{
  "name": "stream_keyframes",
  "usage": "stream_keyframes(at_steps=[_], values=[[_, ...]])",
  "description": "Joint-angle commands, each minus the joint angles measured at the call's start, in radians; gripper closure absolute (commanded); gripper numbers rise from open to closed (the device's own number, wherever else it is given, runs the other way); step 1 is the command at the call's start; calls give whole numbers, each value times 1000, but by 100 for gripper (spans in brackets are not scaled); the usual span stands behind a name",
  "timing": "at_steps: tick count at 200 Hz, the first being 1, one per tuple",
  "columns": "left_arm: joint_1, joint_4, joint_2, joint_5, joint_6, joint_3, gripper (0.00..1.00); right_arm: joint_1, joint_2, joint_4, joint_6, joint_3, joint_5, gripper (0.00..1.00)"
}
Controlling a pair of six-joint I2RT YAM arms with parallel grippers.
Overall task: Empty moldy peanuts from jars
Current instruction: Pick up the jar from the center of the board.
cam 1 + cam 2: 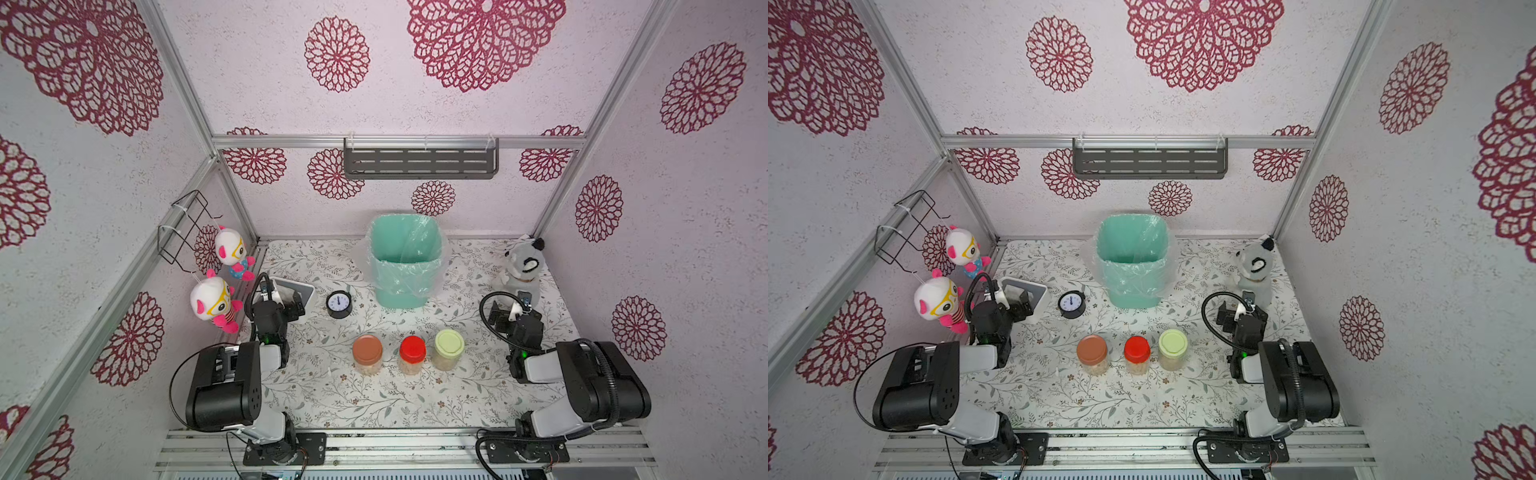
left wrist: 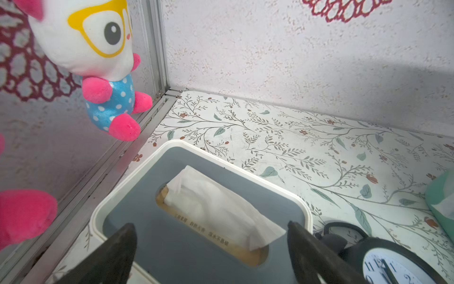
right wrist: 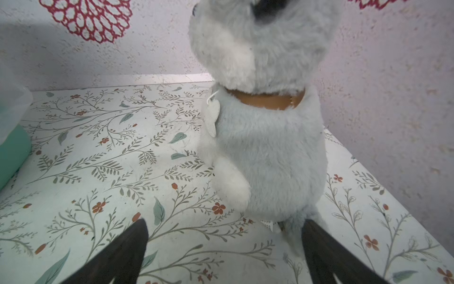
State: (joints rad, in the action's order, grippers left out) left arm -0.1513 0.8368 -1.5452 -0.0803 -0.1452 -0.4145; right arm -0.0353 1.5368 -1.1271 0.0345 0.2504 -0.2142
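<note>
While jars (image 1: 412, 353) stand capped (peanuts (image 1: 368, 368) inside), left tool (image 2: 210, 225), right tool (image 3: 224, 221) gape empty

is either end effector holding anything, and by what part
Nothing is held: left end effector and right end effector both open and empty, jars standing apart from them.

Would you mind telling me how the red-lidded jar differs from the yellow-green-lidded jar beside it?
Lid colour: the red jar has a bright red lid, the green jar a pale yellow-green one.
Width: the red jar looks narrower than the green jar.
Place: the red jar stands between the brown jar and the green jar, which ends the row.
Both stand upright, lidded, with peanuts inside.
</note>
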Motion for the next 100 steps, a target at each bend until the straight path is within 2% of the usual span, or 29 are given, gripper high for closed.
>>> stream_keyframes(at_steps=[1, 100], values=[[2, 18, -7, 5, 13, -17, 3, 3, -1, -50, -12, 15, -16, 1], [3, 24, -6, 4, 15, -14, 3, 3, -1, -51, -12, 14, -16, 1]])
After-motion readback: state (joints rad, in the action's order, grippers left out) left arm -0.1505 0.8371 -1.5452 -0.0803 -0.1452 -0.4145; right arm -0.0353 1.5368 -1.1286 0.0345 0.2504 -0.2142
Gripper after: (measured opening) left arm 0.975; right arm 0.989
